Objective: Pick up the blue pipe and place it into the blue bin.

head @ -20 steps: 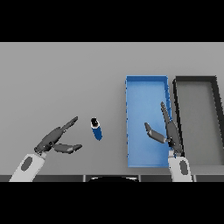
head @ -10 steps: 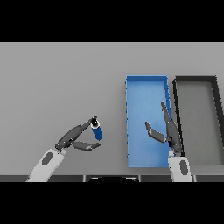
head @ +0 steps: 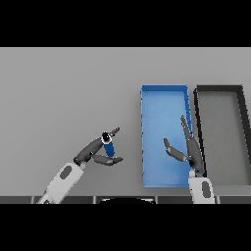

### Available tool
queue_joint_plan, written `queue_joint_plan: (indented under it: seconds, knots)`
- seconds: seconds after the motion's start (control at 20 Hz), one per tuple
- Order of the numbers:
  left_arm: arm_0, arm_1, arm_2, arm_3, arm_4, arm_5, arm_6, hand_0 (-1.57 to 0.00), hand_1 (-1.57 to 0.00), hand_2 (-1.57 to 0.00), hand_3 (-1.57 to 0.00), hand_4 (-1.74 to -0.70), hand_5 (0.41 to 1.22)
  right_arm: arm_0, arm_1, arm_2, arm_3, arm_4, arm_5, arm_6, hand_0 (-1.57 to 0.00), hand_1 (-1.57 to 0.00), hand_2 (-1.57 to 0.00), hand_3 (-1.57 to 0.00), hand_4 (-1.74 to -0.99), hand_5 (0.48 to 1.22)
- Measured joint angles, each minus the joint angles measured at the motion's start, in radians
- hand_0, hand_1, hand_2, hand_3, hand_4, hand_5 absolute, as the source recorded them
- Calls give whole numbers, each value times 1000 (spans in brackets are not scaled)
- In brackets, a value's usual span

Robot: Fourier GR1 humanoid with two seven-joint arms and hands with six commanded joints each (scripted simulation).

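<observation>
Head view: the blue pipe point(head: 108, 146) stands on the grey desk point(head: 63, 93), well to the left of the blue bin point(head: 164, 105), with its dark top end tilted slightly toward the far side. The left hand point(head: 95, 151) has come in from the lower left and sits around the pipe: its fingers point(head: 113, 132) reach past the pipe's far side, and the thumb point(head: 109, 160) lies along the near side at the pipe's base. The hand is still open around the pipe, fingers and thumb on either side of it; they are not yet closed on it.

The blue bin lies open-topped, its long side running away from the robot. Just beside it on the right, touching or nearly so, is a dark bin point(head: 220, 90) of like shape. The right hand point(head: 188, 149) hangs over the near right part of the blue bin, fingers straight and spread wide, holding nothing.
</observation>
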Motion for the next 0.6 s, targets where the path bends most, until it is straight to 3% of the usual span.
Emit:
queue_joint_plan:
  seconds: [0.1, 0.15, 0.2, 0.3, 0.4, 0.45, 0.5, 0.6]
  knots:
    - [-5, -35, 3, 7, 17, 5, -8, 1, -41, -151, -121, -1186, 550, 11, -7, -11, -9, -12, 1, -11, 1, 1, 1, 1, -1213, 655]
    - [1, -40, 13, 7, 39, -1, -15, -10, -156, -308, -276, -1243, 613, 5, -6, -12, -5, -15, 3, -8, 1, 1, 1, 1, -1217, 655]
    - [-5, -54, 24, 16, 62, -6, -3, -125, -319, -485, -535, -1281, 735, 14, -9, -12, -9, -23, 12, -15, 1, 1, 1, 1, -1220, 656]
    - [8, -80, 31, 24, 89, -9, -34, -602, -752, -865, -908, -1439, 910, -15, -12, -21, 4, -27, 8, 5, 1, 1, 1, 1, -1219, 657]
    - [3, -93, 24, 26, 81, -5, -21, -951, -1047, -1119, -1119, -1544, 1022, -4, -7, -14, -4, -27, 12, -10, 1, 1, 1, 1, -1227, 660]
    - [16, -92, 17, 24, 77, -11, -65, -1075, -1151, -1210, -1194, -1580, 1062, 5, -10, -15, -7, -32, 17, -12, 1, 1, 1, 1, -1233, 660]
    - [15, -97, 8, 31, 71, -5, -96, -1174, -1235, -1282, -1270, -1553, 1094, -7, -4, -15, -7, -36, 15, 0, 1, 1, 1, 1, -1228, 656]
    - [8, -95, -2, 9, 53, 19, -69, -1317, -1356, -1386, -1378, -1513, 1139, 0, -3, -14, 3, -34, 17, 6, 1, 1, 1, 1, -1222, 646]
